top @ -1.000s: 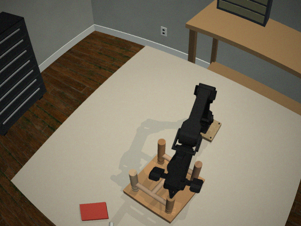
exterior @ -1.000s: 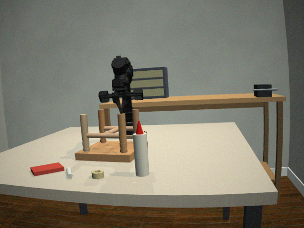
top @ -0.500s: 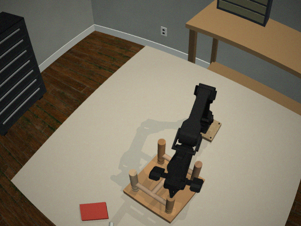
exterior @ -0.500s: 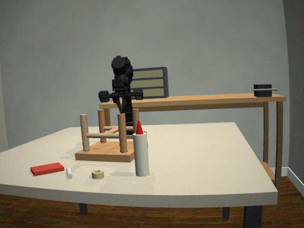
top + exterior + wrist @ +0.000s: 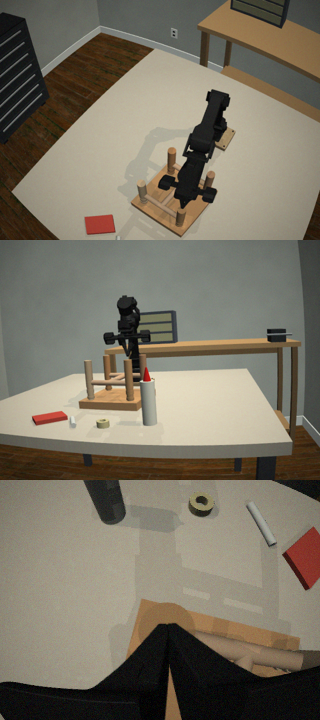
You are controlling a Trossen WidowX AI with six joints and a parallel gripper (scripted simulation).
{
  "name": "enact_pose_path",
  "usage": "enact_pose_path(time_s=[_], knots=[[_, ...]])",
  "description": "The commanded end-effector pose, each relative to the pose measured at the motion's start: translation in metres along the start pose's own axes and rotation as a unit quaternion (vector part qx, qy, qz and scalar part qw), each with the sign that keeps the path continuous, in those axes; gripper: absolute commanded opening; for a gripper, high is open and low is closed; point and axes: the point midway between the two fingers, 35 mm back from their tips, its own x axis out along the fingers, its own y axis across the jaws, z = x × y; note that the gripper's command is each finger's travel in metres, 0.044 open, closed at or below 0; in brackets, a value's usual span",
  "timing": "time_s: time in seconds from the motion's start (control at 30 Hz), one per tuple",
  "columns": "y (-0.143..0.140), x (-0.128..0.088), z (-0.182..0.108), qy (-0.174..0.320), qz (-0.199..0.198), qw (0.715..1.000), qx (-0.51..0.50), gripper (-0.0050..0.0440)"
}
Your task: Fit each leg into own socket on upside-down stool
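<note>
Grey walls and a dark plank floor framed the pale counter [image 5: 206, 400], with a wooden side bench [image 5: 206, 344] standing behind it.

Going left to right in the exterior view, a flat red block [image 5: 49, 417] lay far to the left of the claw and lower down, near the counter's front edge. Just right of it lay a short white stick [image 5: 72, 421], then a small roll of tape [image 5: 102, 423].

Almost directly beneath the claw sat the stool [image 5: 111, 401], upside down with its seat flat on the counter. All four legs stood upright in it: one [image 5: 88, 379] to the claw's left, one [image 5: 107, 372] behind that, one [image 5: 128, 379] close under the claw's tip, and one [image 5: 142, 366] slightly to the right (partly hidden by the arm). Crossbars [image 5: 107, 382] joined the legs low over the seat.

The claw [image 5: 125, 348] hung above the leg tops, pointing down, its fingers pressed together with nothing between them. In the top view the tip [image 5: 183, 204] sat just above the nearest leg [image 5: 180, 216]; whether they touched I could not tell. In the wrist view the closed fingers met in a point over the seat's edge [image 5: 150, 620].

Right of the claw and nearer the front stood a grey bottle with a red cone cap [image 5: 148, 402].
</note>
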Motion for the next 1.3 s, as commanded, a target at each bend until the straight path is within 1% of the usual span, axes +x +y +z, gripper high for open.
enact_pose_path(time_s=[0.0,0.27,0.3,0.37,0.43,0.47,0.6,0.83,0.93,1.0,1.03,1.13,1.27], knots=[[0.0,-0.006,0.006,-0.006,0.0,1.0,0.0,0.0],[0.0,-0.013,0.011,-0.01,0.0,1.0,0.0,0.0],[-0.003,-0.012,0.005,-0.004,-0.002,1.0,0.003,0.0],[-0.027,-0.028,-0.013,0.015,-0.016,0.999,0.027,0.0],[-0.027,-0.028,-0.013,0.015,-0.016,0.999,0.027,0.0],[-0.042,-0.04,-0.026,0.028,-0.024,0.998,0.043,0.0],[-0.063,-0.057,-0.049,0.048,-0.038,0.996,0.069,0.0],[-0.096,-0.094,-0.098,0.089,-0.061,0.986,0.124,0.0],[-0.106,-0.11,-0.121,0.106,-0.07,0.981,0.149,0.0],[-0.106,-0.11,-0.121,0.106,-0.07,0.981,0.149,0.0],[-0.111,-0.121,-0.139,0.119,-0.076,0.976,0.167,0.0],[-0.117,-0.137,-0.163,0.136,-0.083,0.968,0.193,0.0],[-0.118,-0.138,-0.166,0.138,-0.084,0.967,0.196,0.0]])
